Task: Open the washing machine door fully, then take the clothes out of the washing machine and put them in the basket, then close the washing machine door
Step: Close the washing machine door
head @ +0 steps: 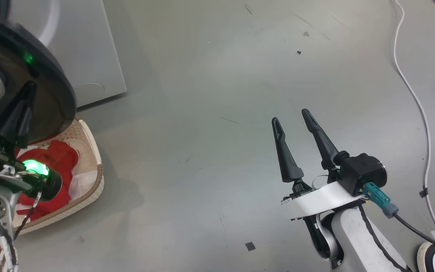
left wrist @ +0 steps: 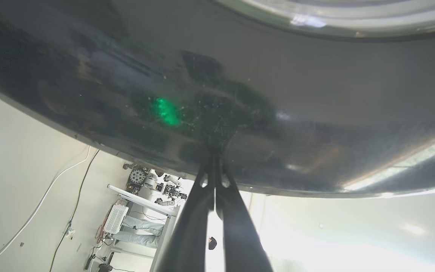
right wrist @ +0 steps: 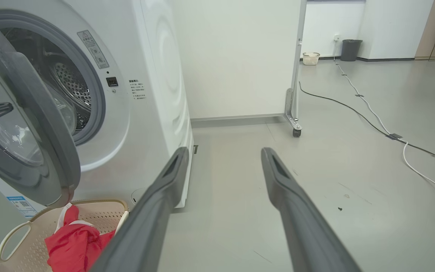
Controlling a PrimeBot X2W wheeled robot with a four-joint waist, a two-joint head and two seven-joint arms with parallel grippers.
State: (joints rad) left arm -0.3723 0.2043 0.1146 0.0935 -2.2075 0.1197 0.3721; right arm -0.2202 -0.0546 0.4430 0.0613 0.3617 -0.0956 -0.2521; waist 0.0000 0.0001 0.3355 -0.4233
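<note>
The left pincer, fingers pinched together, has its tips right on the black rim of the door arching across the top of the frame, so it's the nearer arm to swing it shut on the washing machine, while the right pincer gapes wide over the floor, and the clothes lie in the basket at lower left.

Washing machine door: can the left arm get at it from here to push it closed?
Likely yes. The shut left tool has its tips at the black rim of the washing machine door, with nothing between. The basket with the clothes sits below the door; whether the swing clears it is unclear.
</note>
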